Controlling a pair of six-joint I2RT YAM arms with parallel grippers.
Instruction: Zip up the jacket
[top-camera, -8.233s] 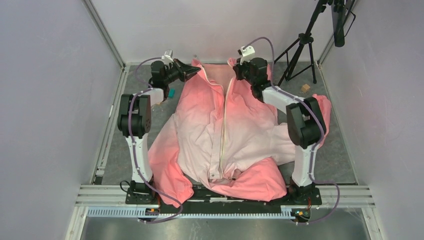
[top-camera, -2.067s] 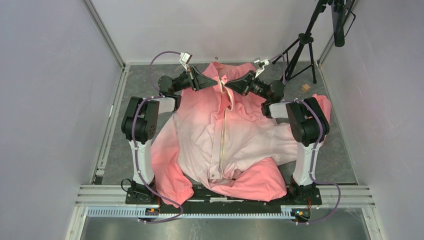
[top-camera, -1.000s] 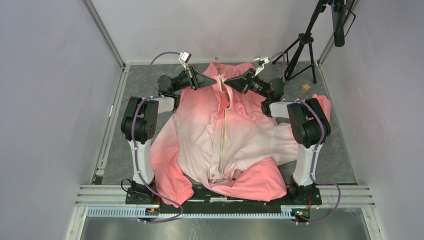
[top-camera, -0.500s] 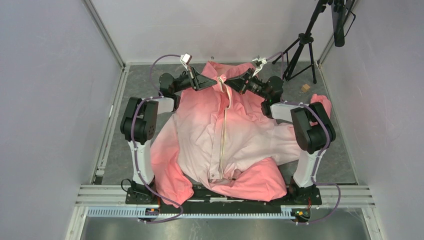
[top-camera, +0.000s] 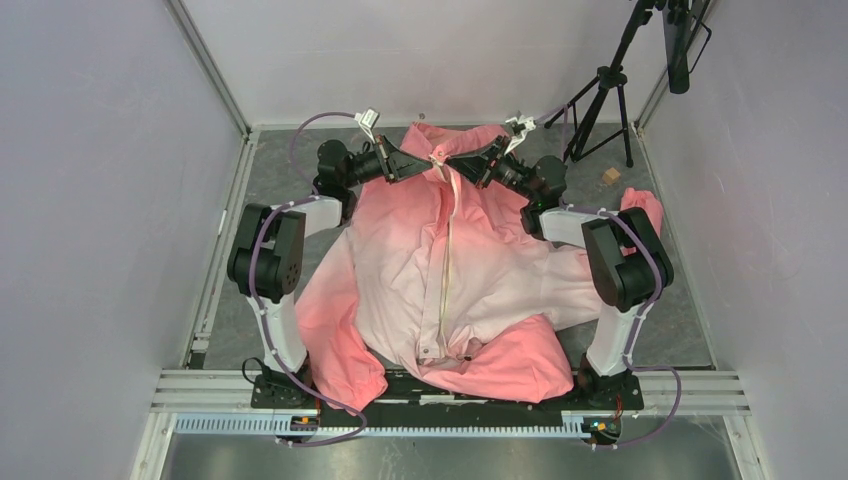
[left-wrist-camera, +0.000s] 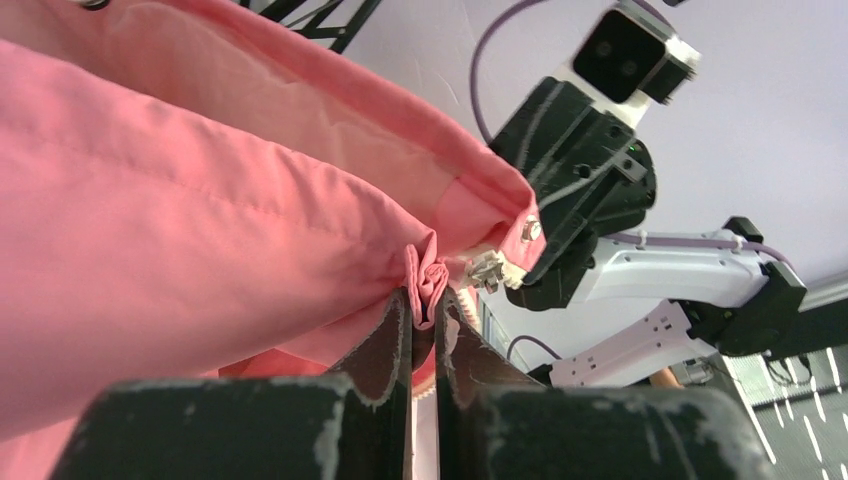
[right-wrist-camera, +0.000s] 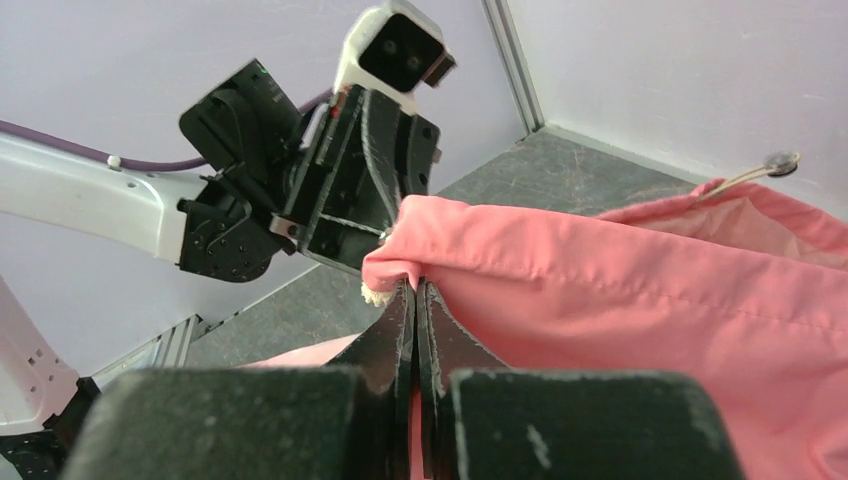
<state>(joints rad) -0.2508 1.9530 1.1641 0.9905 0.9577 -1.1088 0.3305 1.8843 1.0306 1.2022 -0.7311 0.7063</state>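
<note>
The salmon-pink jacket (top-camera: 440, 260) lies front up on the table, paler toward its hem, its cream zipper strip (top-camera: 447, 255) running down the middle. My left gripper (top-camera: 428, 164) is shut on a fold of the collar (left-wrist-camera: 428, 275) at the zipper's top. My right gripper (top-camera: 462, 166) is shut on the opposite collar edge (right-wrist-camera: 400, 262), facing the left one. Both hold the collar lifted at the far end, fingertips close together. A metal zipper part (left-wrist-camera: 487, 270) shows by the right gripper in the left wrist view.
A black tripod (top-camera: 605, 80) stands at the far right corner. A small tan block (top-camera: 610, 176) lies on the grey mat (top-camera: 230, 270) at the right. White walls close in on three sides. A metal rail (top-camera: 450, 400) runs along the near edge.
Both grippers, which held the collar's two sides apart, have lifted them and brought them together at the centre. In the last half second they moved slightly to the left.
</note>
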